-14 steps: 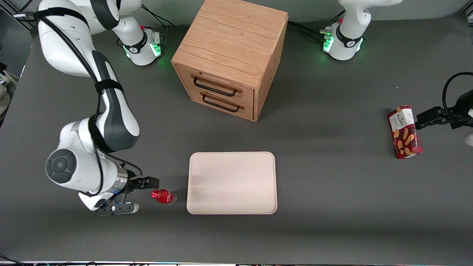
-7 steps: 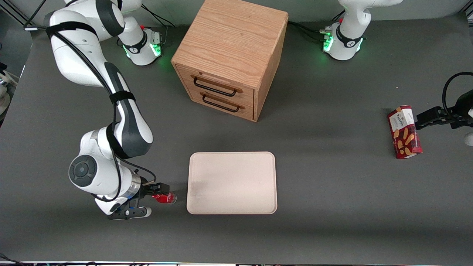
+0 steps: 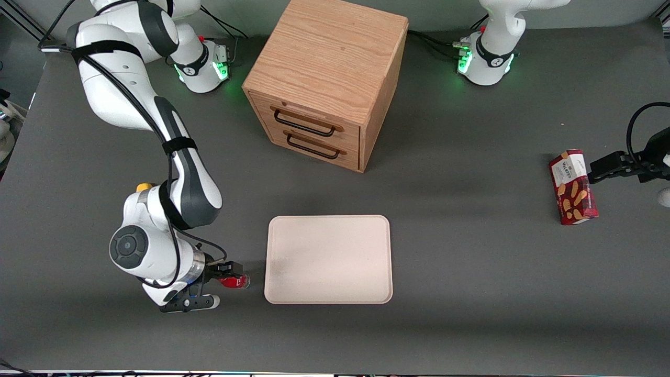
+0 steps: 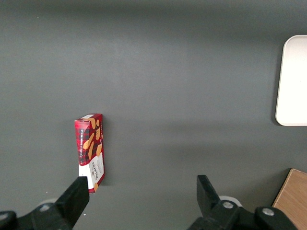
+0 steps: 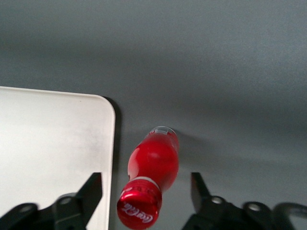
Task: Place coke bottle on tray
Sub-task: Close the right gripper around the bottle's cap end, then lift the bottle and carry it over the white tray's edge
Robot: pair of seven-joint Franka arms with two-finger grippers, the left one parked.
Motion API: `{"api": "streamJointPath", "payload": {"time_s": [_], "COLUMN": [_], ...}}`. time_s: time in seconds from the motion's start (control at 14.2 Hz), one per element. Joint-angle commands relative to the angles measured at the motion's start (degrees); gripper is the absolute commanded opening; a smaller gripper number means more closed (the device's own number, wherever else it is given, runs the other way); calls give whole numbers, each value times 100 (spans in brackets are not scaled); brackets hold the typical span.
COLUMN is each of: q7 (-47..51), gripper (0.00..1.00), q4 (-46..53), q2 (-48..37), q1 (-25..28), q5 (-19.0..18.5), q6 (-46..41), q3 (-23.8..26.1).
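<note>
Straddling the coke bottle (image 5: 152, 179), the gripper (image 3: 226, 274) hung with its fingers spread, one on each flank, apparently not yet touching. The bottle lay on its side on the table (image 3: 471, 262), just beside the tray (image 3: 328, 259).

Red biscuit box (image 4: 90, 151) lies flat on the dark grey surface (image 4: 182, 72). Cream tray (image 4: 292, 81) corner shows well apart from it. Wooden cabinet (image 4: 293, 199) corner sits near the tray.
</note>
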Motion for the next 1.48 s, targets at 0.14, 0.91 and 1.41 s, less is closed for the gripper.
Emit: {"api": "streamJointPath", "payload": {"time_s": [0.14,0.91,1.41], "q7": [58,-258,-285], "gripper": [27,0,0], "q4": [32,93,408], "q2": [20,-919,-1984], "q1": [-6,-32,-41], "q5": [-120,-603,-577], "q6": [45,-1060,-2836], "q3": [37,55,327]}}
